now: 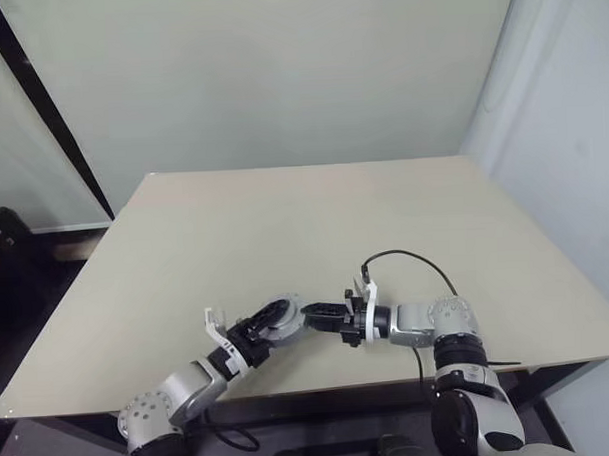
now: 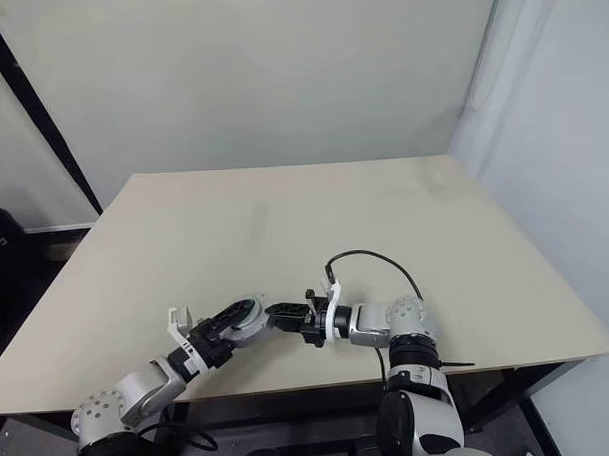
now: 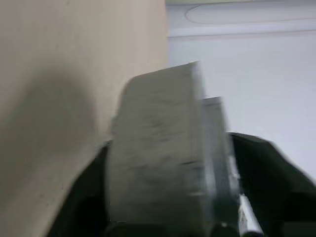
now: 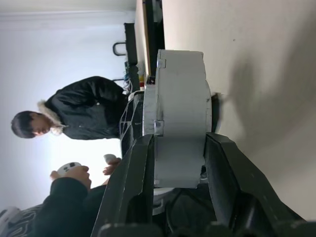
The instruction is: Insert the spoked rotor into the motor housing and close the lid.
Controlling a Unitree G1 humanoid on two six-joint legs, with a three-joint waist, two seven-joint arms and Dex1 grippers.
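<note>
The motor housing [image 1: 287, 311], a round silvery metal part, is held just above the table's front edge, between both grippers. My right gripper [image 1: 310, 313] comes in from the right and is shut on its grey side wall [image 4: 180, 118]. My left gripper [image 1: 271, 320] comes in from the left, and its dark fingers [image 3: 84, 197] press against the same blurred grey part [image 3: 153, 148]. A thinner grey layer [image 4: 149, 103] lies flush on the housing; it looks like the lid. The spoked rotor is hidden.
The beige table [image 1: 284, 219] stretches away behind the grippers. A black cable [image 1: 411, 256] loops over it from my right wrist. A person in a dark jacket [image 4: 84, 113] holds a controller beyond the table. Dark gear [image 1: 5, 233] stands on the floor at the left.
</note>
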